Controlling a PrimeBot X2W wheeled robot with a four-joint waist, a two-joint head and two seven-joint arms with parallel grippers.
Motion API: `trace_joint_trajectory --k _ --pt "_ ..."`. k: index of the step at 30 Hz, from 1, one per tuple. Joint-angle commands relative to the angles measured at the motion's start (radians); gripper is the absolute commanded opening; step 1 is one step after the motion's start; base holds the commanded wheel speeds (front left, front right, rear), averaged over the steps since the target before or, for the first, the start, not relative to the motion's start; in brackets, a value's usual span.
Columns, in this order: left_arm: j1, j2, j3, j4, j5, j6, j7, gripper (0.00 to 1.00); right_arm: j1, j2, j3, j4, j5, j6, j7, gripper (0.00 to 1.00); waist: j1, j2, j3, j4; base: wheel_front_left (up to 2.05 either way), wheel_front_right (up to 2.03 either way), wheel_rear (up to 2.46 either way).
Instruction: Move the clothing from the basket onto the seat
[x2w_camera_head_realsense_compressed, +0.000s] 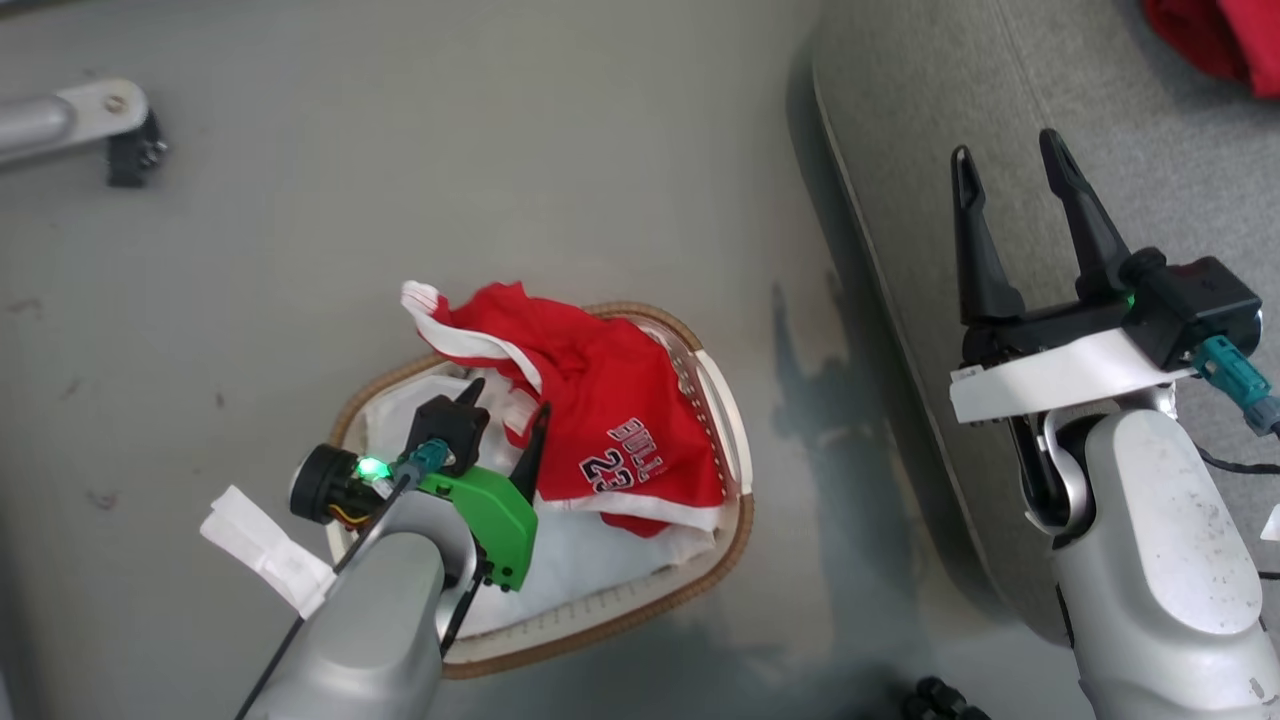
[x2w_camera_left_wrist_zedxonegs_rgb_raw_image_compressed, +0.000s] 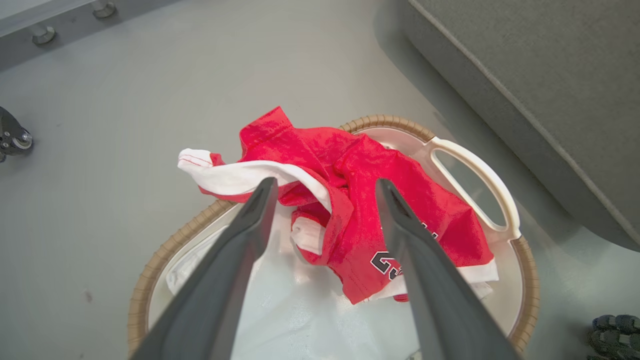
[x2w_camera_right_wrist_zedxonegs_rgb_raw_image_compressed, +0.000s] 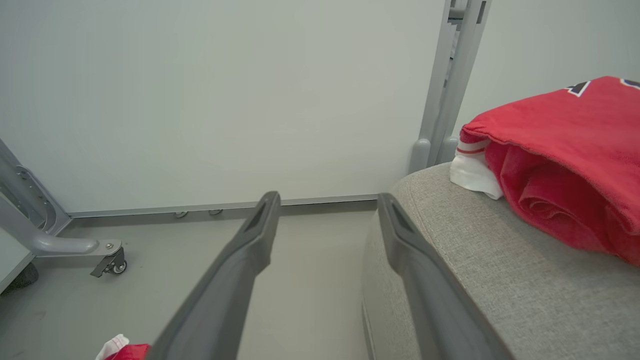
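Note:
A red garment (x2w_camera_head_realsense_compressed: 600, 400) printed with white letters and "23" lies crumpled in the oval basket (x2w_camera_head_realsense_compressed: 735, 540), one white-trimmed end hanging over the far rim. From the left wrist, the same garment (x2w_camera_left_wrist_zedxonegs_rgb_raw_image_compressed: 350, 200) sits between and beyond my fingers, over the basket rim (x2w_camera_left_wrist_zedxonegs_rgb_raw_image_compressed: 165, 255). My left gripper (x2w_camera_head_realsense_compressed: 508, 405) hovers open just above the basket's left half, nothing in it. A second red garment (x2w_camera_right_wrist_zedxonegs_rgb_raw_image_compressed: 560, 150) lies on the grey seat (x2w_camera_right_wrist_zedxonegs_rgb_raw_image_compressed: 500, 280), also at the seat's far corner (x2w_camera_head_realsense_compressed: 1215, 35). My right gripper (x2w_camera_head_realsense_compressed: 1005, 155) is open and empty above the seat's edge (x2w_camera_head_realsense_compressed: 900, 200).
The basket stands on grey floor just left of the seat. A white liner cloth (x2w_camera_head_realsense_compressed: 590, 570) covers the basket's bottom. A grey metal leg with a caster (x2w_camera_head_realsense_compressed: 120, 140) is at far left. A white wall and metal frame post (x2w_camera_right_wrist_zedxonegs_rgb_raw_image_compressed: 450, 85) stand behind the seat.

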Motion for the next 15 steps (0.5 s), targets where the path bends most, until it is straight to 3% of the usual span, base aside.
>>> trace_joint_trajectory --k 1,15 --pt "-0.035 0.01 -0.003 0.03 -0.003 -0.003 -0.003 1.0 -0.022 -0.001 0.005 -0.007 0.015 -0.001 0.0 1.0 -0.0001 0.0 0.142 -0.1 0.0 0.0 0.0" --pt "-0.171 0.041 -0.029 0.243 -0.03 -0.003 0.003 1.0 -0.098 -0.001 0.049 -0.052 0.08 -0.001 0.0 1.0 -0.0001 0.0 0.295 -0.185 0.0 0.0 0.0"
